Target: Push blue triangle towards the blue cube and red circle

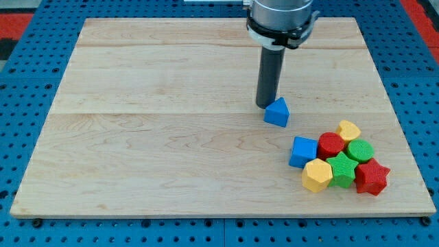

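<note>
The blue triangle (277,112) lies right of the board's middle. My tip (265,105) stands just at its upper left, touching or almost touching it. The blue cube (302,151) sits lower right of the triangle, a short gap away. The red circle (330,145) is directly right of the cube, touching it.
A cluster lies around the cube and circle: a yellow heart (349,130), a green circle (359,150), a green star (341,169), a yellow hexagon (316,175) and a red star (372,177). The wooden board (171,137) rests on a blue pegboard; its right edge is near the cluster.
</note>
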